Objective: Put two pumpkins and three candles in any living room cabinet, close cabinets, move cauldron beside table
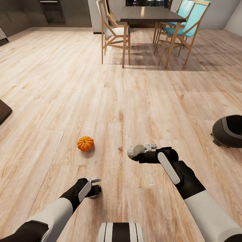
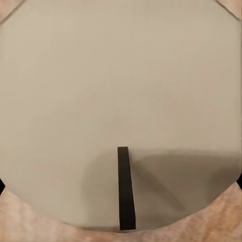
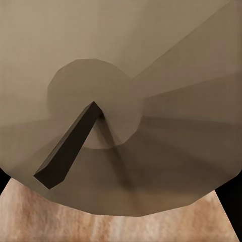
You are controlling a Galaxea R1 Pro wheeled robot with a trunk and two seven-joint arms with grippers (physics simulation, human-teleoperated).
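1. Orange and round, one small ribbed pumpkin sits alone on the pale wooden plank floor, ahead of the left arm.
2. The left gripper is low, near the floor, with a short grey-brown candle tucked in it. The left wrist view shows that candle's flat pale top very close up, with a thin black wick.
3. The right gripper is clamped on another stubby grey candle, held sideways above the floor. In the right wrist view this candle looks brownish, with a round dip in the middle and a slanted dark wick.
4. A small round matte-black cauldron stands upright on the floor at the right edge, well apart from the pumpkin.
5. Far ahead stands a dark dining table with pale wooden chairs around it: one with a white seat and some with teal seats.
6. A dark flat corner of something pokes in at the left edge; what it is cannot be told.
7. Bare floor lies between the pumpkin and both grippers.
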